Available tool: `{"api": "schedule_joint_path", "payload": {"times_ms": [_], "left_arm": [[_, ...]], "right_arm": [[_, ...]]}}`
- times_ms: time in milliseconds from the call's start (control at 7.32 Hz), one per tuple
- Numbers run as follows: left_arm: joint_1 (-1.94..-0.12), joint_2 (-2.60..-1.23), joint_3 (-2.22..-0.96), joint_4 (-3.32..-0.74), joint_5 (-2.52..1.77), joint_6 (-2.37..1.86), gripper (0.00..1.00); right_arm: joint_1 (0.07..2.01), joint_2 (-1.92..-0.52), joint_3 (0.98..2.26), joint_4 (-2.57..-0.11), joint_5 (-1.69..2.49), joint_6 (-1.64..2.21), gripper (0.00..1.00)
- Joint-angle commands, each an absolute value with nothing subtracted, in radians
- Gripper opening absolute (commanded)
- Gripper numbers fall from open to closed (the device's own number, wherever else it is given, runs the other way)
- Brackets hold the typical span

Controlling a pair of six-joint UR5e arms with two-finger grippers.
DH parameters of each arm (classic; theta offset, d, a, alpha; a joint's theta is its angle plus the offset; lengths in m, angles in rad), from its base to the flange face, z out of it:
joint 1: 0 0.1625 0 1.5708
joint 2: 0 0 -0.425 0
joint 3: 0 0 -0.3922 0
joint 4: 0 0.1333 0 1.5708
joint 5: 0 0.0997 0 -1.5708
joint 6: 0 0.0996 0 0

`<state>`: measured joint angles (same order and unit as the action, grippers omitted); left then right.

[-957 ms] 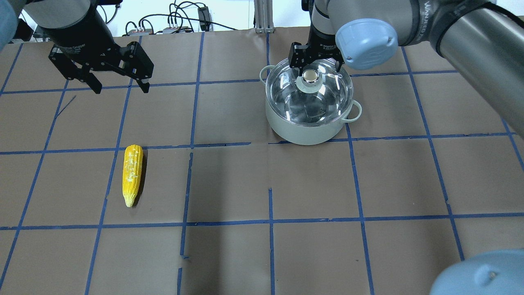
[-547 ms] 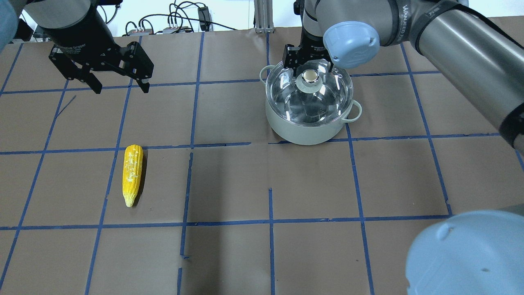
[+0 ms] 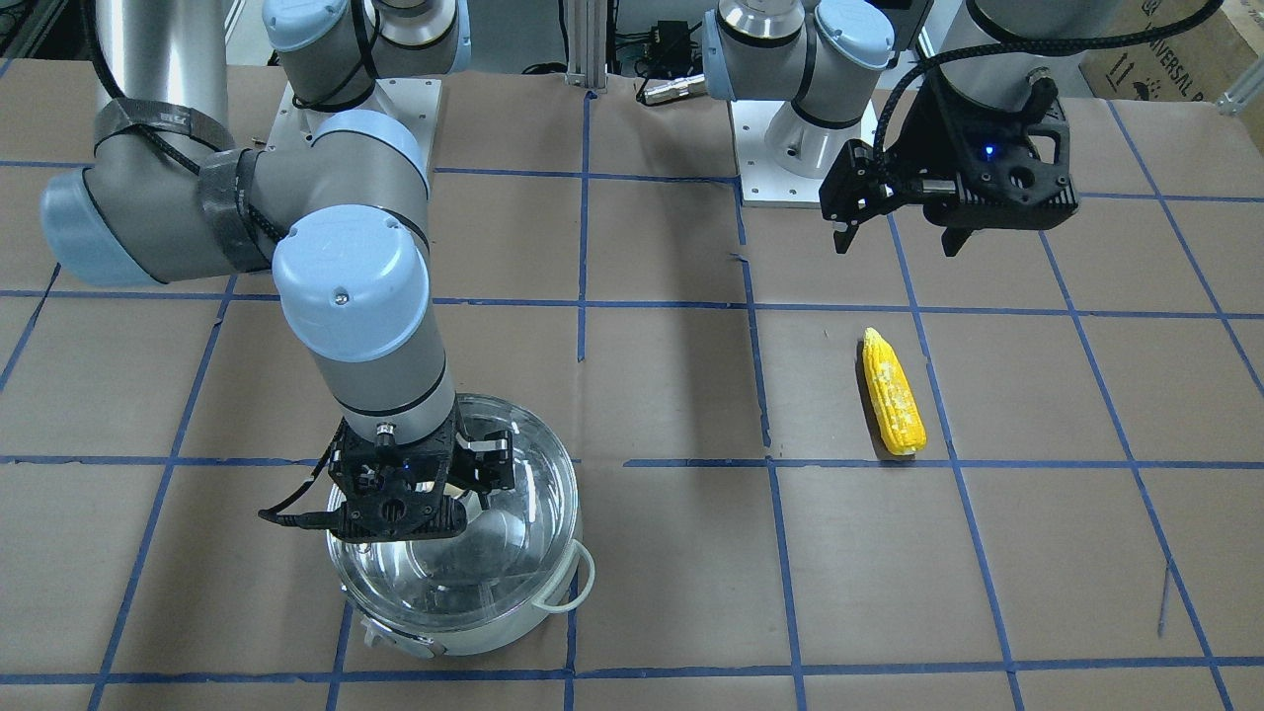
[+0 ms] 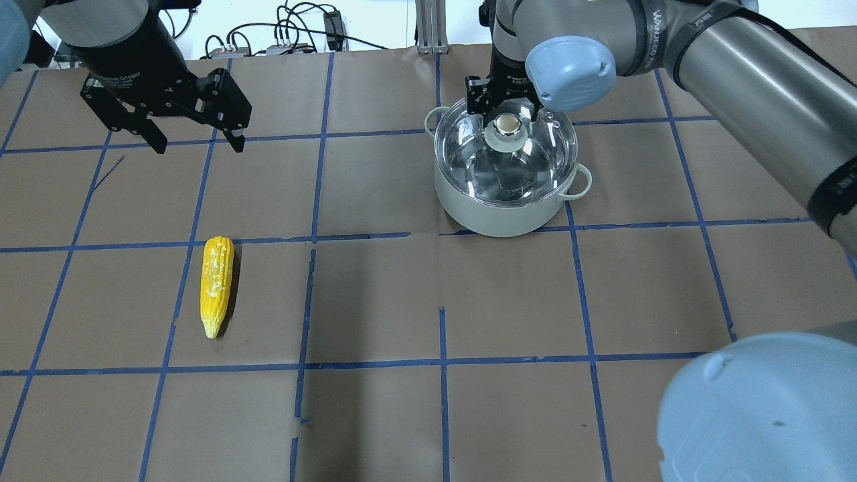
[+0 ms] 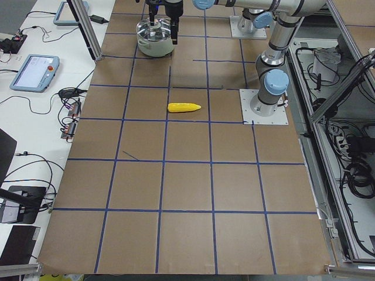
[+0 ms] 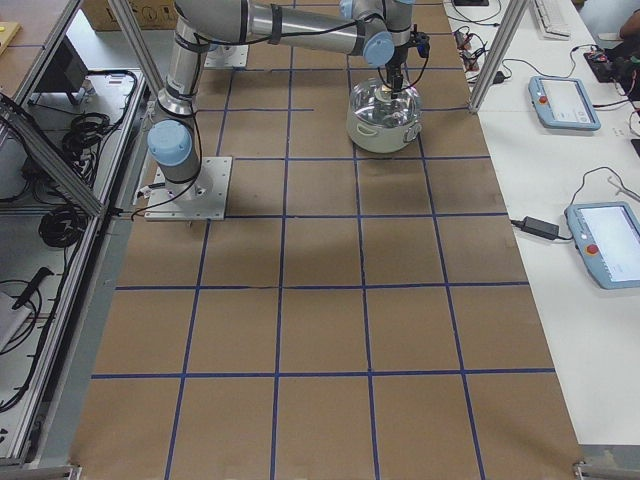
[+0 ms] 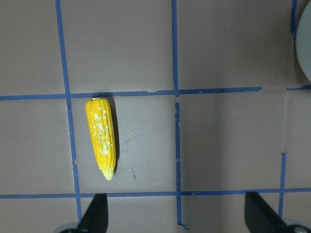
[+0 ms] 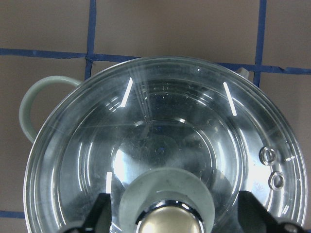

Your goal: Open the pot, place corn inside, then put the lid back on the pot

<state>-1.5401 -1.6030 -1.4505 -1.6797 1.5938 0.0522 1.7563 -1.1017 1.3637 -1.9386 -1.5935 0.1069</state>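
Right gripper (image 4: 503, 112) straddled the knob (image 4: 507, 123) of the lid (image 4: 535, 157) covering the pot (image 4: 495, 215), jaws wide.
Left gripper (image 4: 199, 145) hung open, well apart from the corn (image 4: 216, 284).

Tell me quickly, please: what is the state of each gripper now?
Left gripper: open, holding nothing.
Right gripper: open, jaws on both sides of the lid knob, not yet closed.
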Motion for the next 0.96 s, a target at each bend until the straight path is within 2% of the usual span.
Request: {"api": "schedule_joint_path", "payload": {"times_ms": [0,273,820], "left_arm": [[-1.540,-1.603,-1.451,-1.680,1.594,0.054,1.00],[-1.540,-1.603,-1.451,-1.680,1.595,0.057,1.00],[-1.540,-1.603,-1.451,-1.683,1.600,0.061,1.00]], "right_arm": [[1.758,-1.101,1.358,-1.925,-1.594,0.107,0.54],[1.758,-1.106,1.348,-1.905,-1.600,0.106,0.46],[1.735,-1.158,1.198,-1.677,-1.597,0.068,0.44]]}}
